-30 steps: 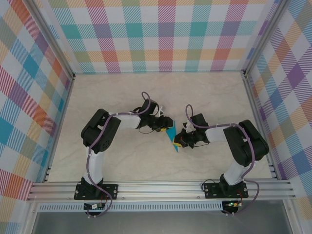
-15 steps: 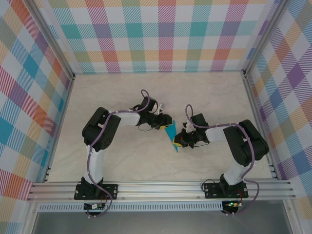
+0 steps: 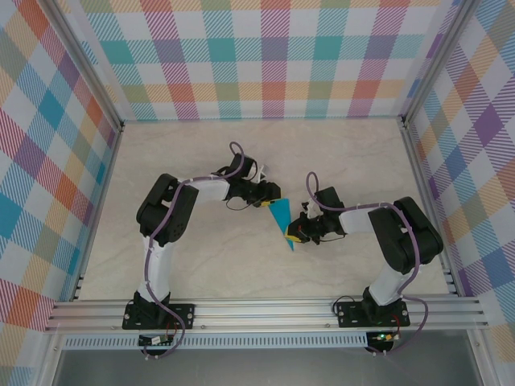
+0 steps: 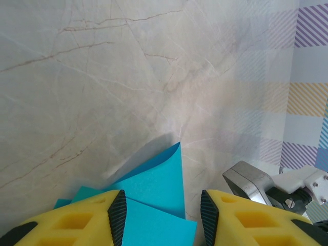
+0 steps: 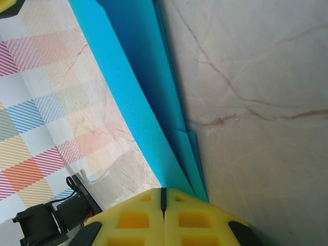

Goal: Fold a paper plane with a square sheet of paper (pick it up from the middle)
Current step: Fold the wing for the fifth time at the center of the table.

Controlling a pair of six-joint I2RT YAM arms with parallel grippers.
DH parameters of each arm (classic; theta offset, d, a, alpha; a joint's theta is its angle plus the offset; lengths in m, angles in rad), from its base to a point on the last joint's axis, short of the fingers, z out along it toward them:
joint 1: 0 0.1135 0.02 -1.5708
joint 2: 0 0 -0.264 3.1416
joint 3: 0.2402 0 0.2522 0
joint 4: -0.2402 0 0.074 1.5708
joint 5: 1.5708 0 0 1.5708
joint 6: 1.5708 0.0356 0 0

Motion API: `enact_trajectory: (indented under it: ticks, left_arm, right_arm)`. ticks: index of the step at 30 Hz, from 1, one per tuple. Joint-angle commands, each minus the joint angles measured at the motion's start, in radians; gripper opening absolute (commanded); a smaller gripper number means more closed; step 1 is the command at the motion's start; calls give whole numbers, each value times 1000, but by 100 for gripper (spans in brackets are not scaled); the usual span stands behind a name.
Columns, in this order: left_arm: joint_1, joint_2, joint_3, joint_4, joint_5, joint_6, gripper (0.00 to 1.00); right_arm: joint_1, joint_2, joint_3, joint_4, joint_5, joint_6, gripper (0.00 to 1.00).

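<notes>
We judge that the folding is at a late step: the paper plane [image 3: 282,223] is already a narrow dart, low on the surface [image 3: 201,161] between the two arms. The right fingers [image 5: 195,215] are clenched on its near end. The left fingers [image 4: 77,225] stand apart, released, with the far flap between them. The next move probably calls for closing gently on this flap.

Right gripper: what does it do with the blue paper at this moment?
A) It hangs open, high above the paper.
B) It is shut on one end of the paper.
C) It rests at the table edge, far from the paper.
B: in the right wrist view the right gripper has its jaws together with no gap, and the folded blue paper runs out from between them.
</notes>
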Motion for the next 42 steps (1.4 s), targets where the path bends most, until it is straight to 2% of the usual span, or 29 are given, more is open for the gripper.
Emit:
enact_trajectory:
  ticks: [1,8,13,17,22,29,35,42]
  left_arm:
    - [52,33,24,-51,-71,46,45]
    - [75,-1,110,-156,-89,73,45]
    - [70,-90,106,-160,-75,45,45]
    - [23,-186,39,-150,-81,24,45]
    - [-73,-230,-60,-114,-96,-12,40]
    - [-153,-147,-113,17,-55,-82,35]
    - [-158,-112,-117,-9,-116,-56,35]
    - [-157,-41,-119,-17,-153,-52,34]
  right_arm:
    - [7,84,-36,-119,142,-20,0]
    - [7,81,-19,-115,120,-25,0]
    - [7,74,-8,-109,111,-21,0]
    - [8,72,1,-93,99,-15,0]
    - [7,63,2,-86,99,-9,0]
    - [7,51,-8,-74,101,-4,0]
    - [6,34,-23,-46,93,8,1]
    - [7,-80,3,-67,68,-6,3]
